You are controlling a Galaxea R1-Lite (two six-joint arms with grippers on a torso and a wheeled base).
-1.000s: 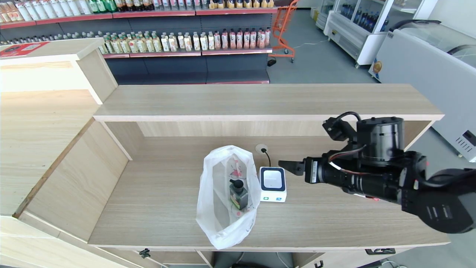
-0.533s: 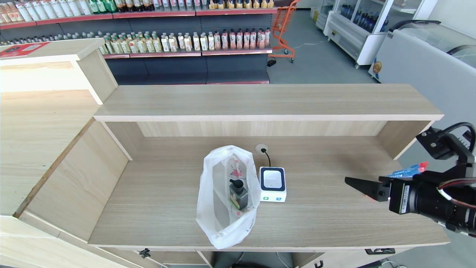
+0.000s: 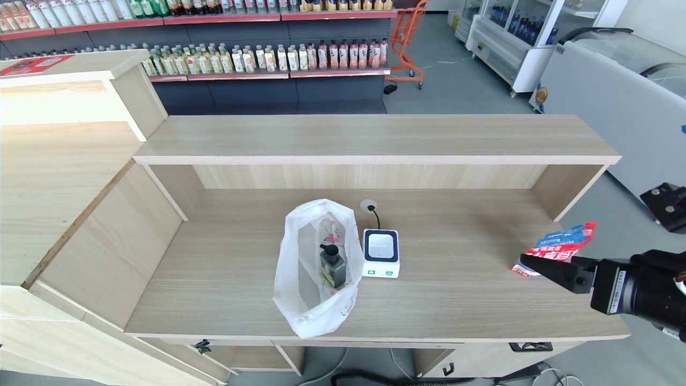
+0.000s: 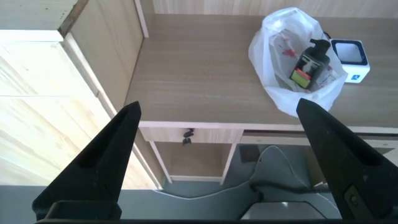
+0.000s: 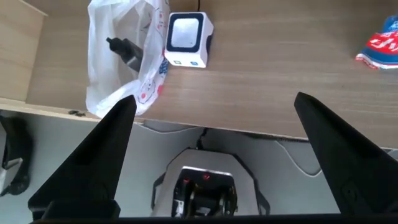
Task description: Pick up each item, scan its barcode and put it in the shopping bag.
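A white plastic shopping bag stands open at the middle of the wooden desk, with a dark pump bottle upright inside it. A white barcode scanner sits just to the bag's right. A red and blue packet lies flat at the desk's right end. My right gripper hovers beside that packet, open and holding nothing. The right wrist view shows the right gripper, the scanner, the bag and the packet. My left gripper is open off the desk's front left, with the bag beyond it.
A raised counter ledge runs along the back of the desk and a side wall closes its left. The scanner's cable runs to a grommet. Shelves of bottles and freezers stand in the room behind.
My right arm has pulled back from beside the scanner to the desk's right end, uncovering the red and blue packet. The head camera has shifted slightly. The bag, bottle and scanner stay put.
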